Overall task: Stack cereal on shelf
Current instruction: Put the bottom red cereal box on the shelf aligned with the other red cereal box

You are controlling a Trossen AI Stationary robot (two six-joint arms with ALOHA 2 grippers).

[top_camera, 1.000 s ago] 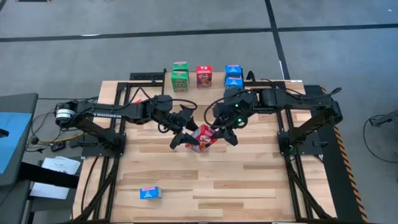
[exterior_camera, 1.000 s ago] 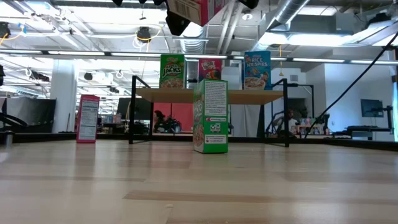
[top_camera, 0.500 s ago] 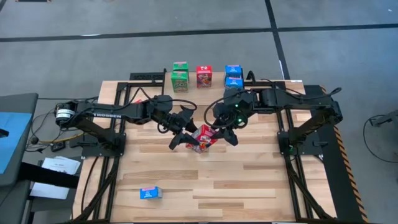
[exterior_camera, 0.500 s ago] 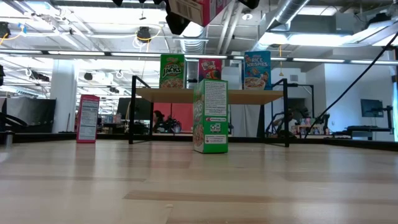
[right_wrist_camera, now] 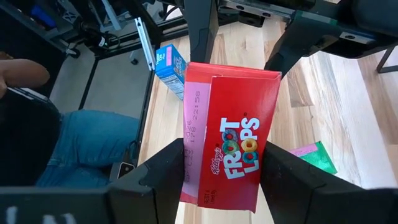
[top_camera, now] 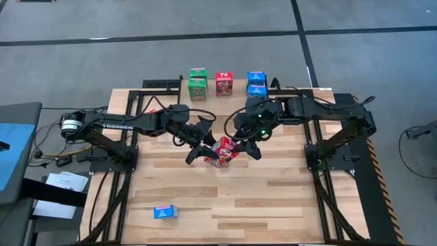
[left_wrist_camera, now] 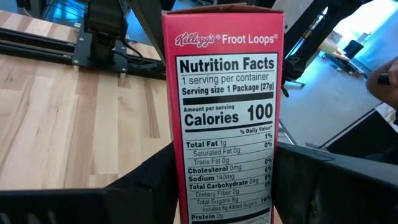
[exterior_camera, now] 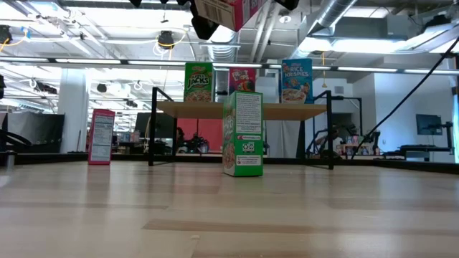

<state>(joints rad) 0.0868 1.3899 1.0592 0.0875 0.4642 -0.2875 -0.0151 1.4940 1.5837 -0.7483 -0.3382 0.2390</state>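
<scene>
Red cereal box held aloft between both grippers, mid-table.

High view: red Froot Loops box [top_camera: 224,151] hangs over the tabletop [top_camera: 273,198] centre, left gripper [top_camera: 203,148] and right gripper [top_camera: 244,145] on opposite sides; fingers visible at the box's sides. Shelf [top_camera: 225,92] at the far edge carries green boxes [top_camera: 197,83], a red box [top_camera: 224,83] and blue boxes [top_camera: 256,82]. One blue box [top_camera: 165,212] lies near the front-left corner.
Low view: held box cut off by the picture's top edge; a green box [exterior_camera: 242,133] stands before the shelf, a pink-sided box [exterior_camera: 101,136] far left.
Left wrist view: fingers [left_wrist_camera: 336,180] flank the nutrition panel; contact not clear.
Right wrist view: fingers [right_wrist_camera: 163,168] flank the box, firm contact not clear; a seated person's leg [right_wrist_camera: 87,146] shows beyond the table.
</scene>
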